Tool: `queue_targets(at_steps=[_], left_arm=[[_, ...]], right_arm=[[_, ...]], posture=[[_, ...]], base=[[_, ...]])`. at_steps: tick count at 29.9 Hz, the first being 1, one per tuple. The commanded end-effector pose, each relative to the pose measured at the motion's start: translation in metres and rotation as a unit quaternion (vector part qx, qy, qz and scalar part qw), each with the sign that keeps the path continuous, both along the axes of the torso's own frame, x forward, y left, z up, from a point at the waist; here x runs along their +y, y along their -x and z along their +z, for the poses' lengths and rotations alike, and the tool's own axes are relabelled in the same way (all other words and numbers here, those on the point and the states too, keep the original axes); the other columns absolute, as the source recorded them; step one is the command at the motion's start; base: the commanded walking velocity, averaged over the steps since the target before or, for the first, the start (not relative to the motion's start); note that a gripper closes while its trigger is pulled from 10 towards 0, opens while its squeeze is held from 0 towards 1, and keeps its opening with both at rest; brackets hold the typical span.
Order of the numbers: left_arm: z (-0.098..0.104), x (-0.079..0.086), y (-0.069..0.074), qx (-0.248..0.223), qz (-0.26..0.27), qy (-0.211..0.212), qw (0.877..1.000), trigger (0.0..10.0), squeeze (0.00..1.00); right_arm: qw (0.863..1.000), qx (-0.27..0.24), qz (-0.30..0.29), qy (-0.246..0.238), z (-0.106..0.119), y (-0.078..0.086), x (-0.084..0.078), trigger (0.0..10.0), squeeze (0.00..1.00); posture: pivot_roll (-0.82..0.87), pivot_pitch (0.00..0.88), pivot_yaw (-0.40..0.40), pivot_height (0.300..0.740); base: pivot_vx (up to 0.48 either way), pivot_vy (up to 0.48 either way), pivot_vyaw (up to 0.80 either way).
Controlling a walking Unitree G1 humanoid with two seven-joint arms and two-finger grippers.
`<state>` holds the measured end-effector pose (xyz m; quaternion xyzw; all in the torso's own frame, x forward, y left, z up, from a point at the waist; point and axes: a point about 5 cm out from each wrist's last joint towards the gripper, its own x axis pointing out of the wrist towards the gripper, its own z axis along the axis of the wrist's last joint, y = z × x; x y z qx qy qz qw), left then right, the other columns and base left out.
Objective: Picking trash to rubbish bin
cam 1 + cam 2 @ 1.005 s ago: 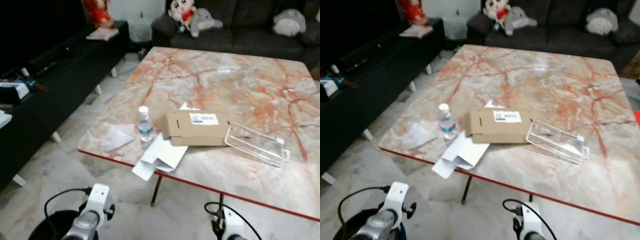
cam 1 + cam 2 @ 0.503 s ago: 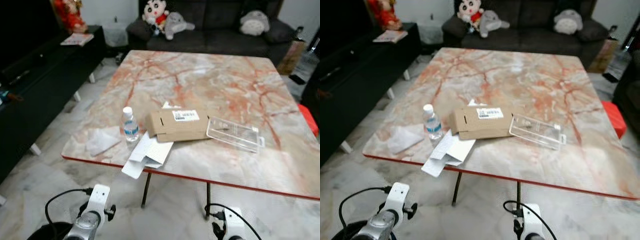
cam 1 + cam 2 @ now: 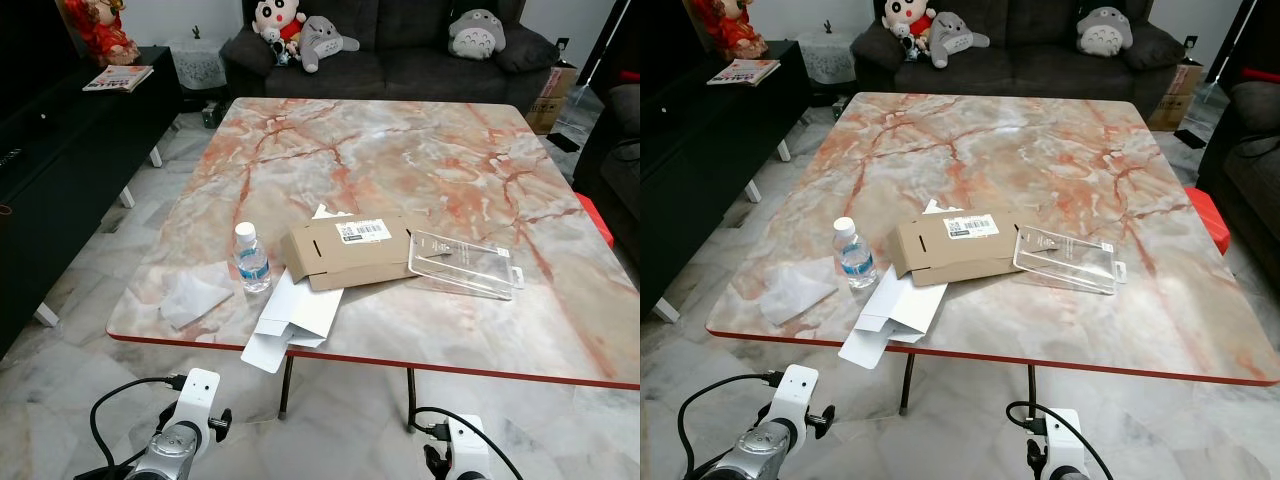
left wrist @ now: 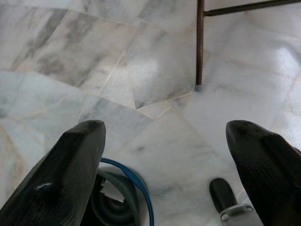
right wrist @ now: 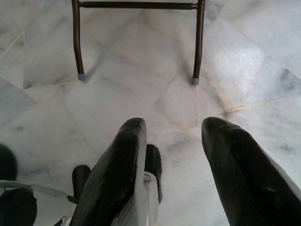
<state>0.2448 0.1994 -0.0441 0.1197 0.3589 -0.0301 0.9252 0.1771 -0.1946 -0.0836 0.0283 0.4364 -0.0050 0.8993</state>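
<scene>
Looking down from the head camera, you've got the marble table point(image 3: 400, 160) square in front of you, red-edged, with the trash gathered toward its near side. At the centre of the pile sits the flat cardboard box point(image 3: 347, 251), label up. At its 9 o'clock stands the small water bottle point(image 3: 251, 262), upright, cap on, just beside the box. At the box's 3 o'clock lies the clear plastic case point(image 3: 462, 264), its near end touching the cardboard. At the box's 7 o'clock the white folded carton point(image 3: 292, 319) spills over the table edge, and out past the bottle at 9 o'clock a crumpled sheet of clear wrap point(image 3: 194, 297) lies flat on the marble.

Your arms are both low, below the table edge — the left arm point(image 3: 185, 435) at 7 o'clock in the head view, the right arm point(image 3: 458, 450) at 5 o'clock. Neither is near the trash.

Left gripper point(image 4: 164, 136): fingers spread wide, released, nothing between them, pointing down at the pale marble floor point(image 4: 155, 70). A table leg point(image 4: 200, 42) stands ahead of it, and a blue-rimmed dark round thing point(image 4: 120, 197) sits by one fingertip — you can't tell from this whether that's the bin.

Right gripper point(image 5: 171, 136): also released, fingers apart and empty, aimed at the floor with the two-legged table frame point(image 5: 136, 28) beyond.

Far side: a dark sofa point(image 3: 390, 55) with plush toys point(image 3: 300, 25), and a black cabinet point(image 3: 60, 150) at your 10 o'clock.
</scene>
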Motion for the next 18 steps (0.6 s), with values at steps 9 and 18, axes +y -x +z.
queue_targets(at_steps=[9, 18], left_arm=[[-0.003, 0.0037, 0.0046, 0.012, 0.004, -0.007, 1.0, 10.0, 0.0], [-0.0029, 0.0035, 0.0043, 0.012, 0.005, -0.004, 1.0, 10.0, 0.0]], right_arm=[[1.0, -0.01, -0.004, -0.003, 0.0017, -0.0033, 0.001, 10.0, 0.0], [1.0, -0.012, -0.006, -0.003, 0.0021, -0.0038, 0.0008, 10.0, 0.0]], posture=[[0.09, 0.001, 0.01, 0.74], [0.09, 0.0, 0.011, 0.74]], base=[[0.0, 0.0, 0.0], [0.0, 0.0, 0.0]])
